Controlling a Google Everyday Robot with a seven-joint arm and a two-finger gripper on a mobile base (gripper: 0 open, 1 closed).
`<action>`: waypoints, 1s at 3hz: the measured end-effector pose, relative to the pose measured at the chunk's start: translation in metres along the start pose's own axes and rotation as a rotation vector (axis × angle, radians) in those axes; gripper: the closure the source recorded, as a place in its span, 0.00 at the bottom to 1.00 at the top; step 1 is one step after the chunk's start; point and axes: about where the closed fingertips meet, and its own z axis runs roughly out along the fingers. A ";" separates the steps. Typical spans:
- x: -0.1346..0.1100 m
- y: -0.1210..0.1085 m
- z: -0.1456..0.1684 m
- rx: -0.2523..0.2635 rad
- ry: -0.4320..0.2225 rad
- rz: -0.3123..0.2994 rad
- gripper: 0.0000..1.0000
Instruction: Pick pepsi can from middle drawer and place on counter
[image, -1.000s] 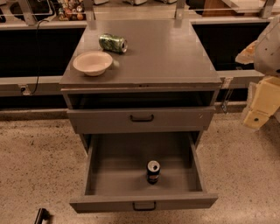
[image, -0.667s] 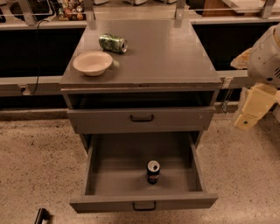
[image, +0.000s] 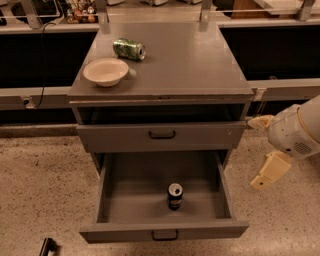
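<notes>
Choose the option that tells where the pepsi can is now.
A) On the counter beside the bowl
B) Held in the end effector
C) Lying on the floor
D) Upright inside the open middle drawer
D: the pepsi can stands upright on the floor of the open middle drawer, while the end effector hangs off to the drawer's right, touching nothing.

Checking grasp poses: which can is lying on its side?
The green can on the counter, by the bowl. The pepsi can stands upright in the open drawer. Tool is right of the drawer.
</notes>
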 end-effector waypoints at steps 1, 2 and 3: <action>-0.003 -0.006 0.009 -0.013 0.039 -0.005 0.00; 0.011 -0.005 0.056 -0.054 -0.022 0.017 0.00; 0.018 0.011 0.095 0.001 -0.167 0.006 0.00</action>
